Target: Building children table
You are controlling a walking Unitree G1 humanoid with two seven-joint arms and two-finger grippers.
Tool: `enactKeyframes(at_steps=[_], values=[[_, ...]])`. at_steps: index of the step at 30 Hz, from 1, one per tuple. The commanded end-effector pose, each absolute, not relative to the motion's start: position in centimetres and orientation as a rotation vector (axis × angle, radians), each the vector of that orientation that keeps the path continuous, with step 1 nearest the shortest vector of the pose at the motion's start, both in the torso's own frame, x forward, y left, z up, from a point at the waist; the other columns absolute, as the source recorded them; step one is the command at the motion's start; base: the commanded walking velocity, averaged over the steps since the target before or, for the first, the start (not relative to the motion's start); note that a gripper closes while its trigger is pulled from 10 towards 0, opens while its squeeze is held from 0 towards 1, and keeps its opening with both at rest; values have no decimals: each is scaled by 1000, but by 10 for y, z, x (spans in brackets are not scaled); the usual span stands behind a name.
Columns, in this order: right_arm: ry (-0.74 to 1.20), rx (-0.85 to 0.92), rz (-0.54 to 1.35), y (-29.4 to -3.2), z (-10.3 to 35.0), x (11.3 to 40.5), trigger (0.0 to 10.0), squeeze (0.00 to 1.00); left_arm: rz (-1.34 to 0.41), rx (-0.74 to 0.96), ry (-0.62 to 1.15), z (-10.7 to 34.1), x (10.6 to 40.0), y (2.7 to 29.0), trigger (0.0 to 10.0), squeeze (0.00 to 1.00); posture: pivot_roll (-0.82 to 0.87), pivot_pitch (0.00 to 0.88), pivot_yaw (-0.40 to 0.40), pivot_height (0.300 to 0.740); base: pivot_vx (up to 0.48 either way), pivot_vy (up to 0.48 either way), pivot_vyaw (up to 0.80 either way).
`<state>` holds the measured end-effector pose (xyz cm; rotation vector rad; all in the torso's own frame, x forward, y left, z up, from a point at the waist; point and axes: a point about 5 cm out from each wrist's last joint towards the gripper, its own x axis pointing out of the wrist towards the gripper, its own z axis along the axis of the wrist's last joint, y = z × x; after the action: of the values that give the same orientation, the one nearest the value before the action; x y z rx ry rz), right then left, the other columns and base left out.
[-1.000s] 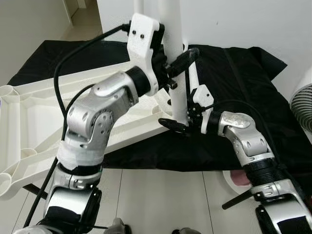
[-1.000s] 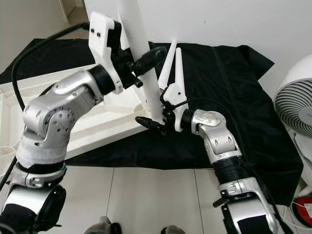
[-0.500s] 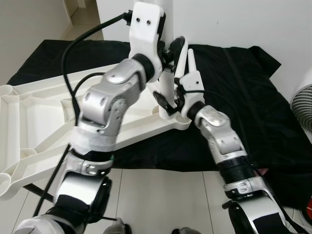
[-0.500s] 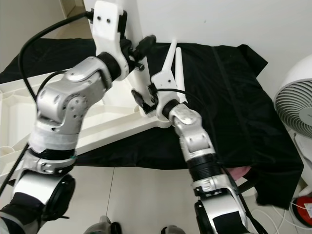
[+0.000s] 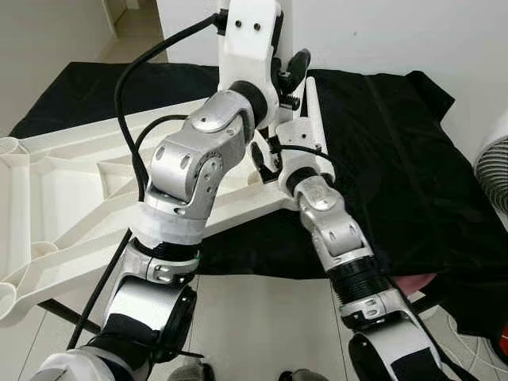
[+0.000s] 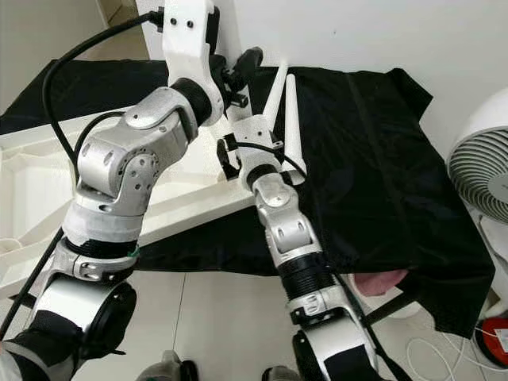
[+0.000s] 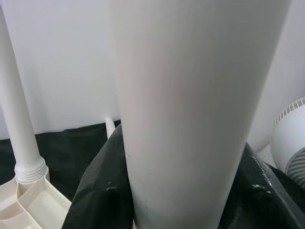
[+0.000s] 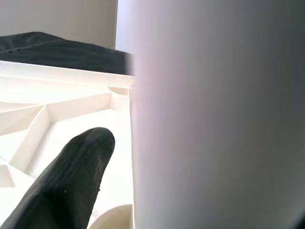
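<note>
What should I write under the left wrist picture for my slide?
The left claw hugs a white table leg, with another leg standing in the tabletop.

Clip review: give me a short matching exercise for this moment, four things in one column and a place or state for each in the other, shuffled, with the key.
Things:
1. Left gripper
2. Right gripper
3. Loose legs
4. Fan

Places or states:
A. Lying on the black cloth
B. Standing at the robot's far right, past the cloth's edge
C. Clamped high on the upright leg
D. Low on the upright leg, near the tabletop corner

Pairs: 1-C, 2-D, 3-A, 4-B
</note>
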<state>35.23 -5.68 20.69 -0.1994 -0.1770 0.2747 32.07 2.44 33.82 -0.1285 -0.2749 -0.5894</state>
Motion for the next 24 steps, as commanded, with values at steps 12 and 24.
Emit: enactKeyframes(at_steps=[12, 24], values=[[-220, -248, 199, -51, 213, 351, 10000, 0, -612, -139, -301, 346, 317, 15, 10000, 0, -45, 58, 35, 740, 0, 0, 0], [-220, -255, 159, -52, 218, 352, 8039, 0, -619, -142, -299, 347, 317, 13, 10000, 0, -44, 61, 37, 740, 0, 0, 0]])
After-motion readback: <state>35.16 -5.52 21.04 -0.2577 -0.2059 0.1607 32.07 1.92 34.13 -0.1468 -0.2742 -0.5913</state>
